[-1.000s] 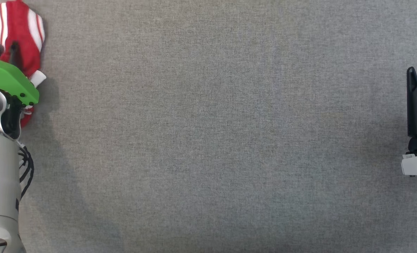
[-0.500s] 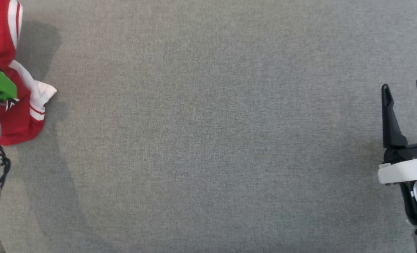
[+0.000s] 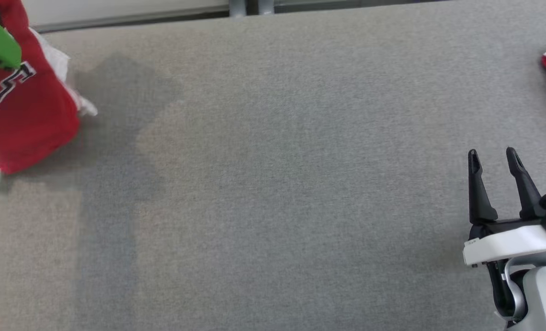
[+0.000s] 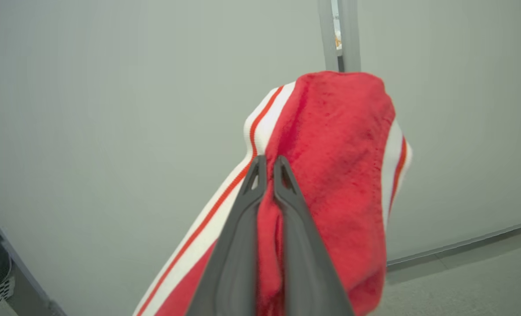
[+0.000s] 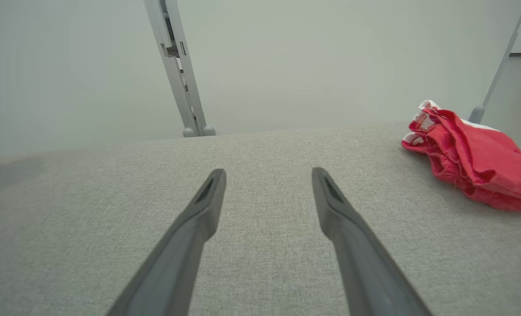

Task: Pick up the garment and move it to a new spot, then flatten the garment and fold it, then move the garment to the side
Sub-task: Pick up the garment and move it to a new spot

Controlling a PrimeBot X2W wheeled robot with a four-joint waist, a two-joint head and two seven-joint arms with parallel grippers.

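Our left tool (image 4: 269, 169) has just clamped shut on the red-and-white garment (image 4: 330, 145) and raised it, so it hangs at the far left above the grey surface (image 3: 273, 184): we judge the pick-up done and the carry next. A second ago it lay bunched under that tool with the jaws apart; our right tool (image 3: 491, 154) stays wide open and empty, lower right.

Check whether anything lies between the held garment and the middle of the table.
Nothing visible does. The left gripper is shut on the red and white garment at the left end of the grey tabletop, which runs bare to the middle. A second red cloth lies far right, beyond the open right gripper.
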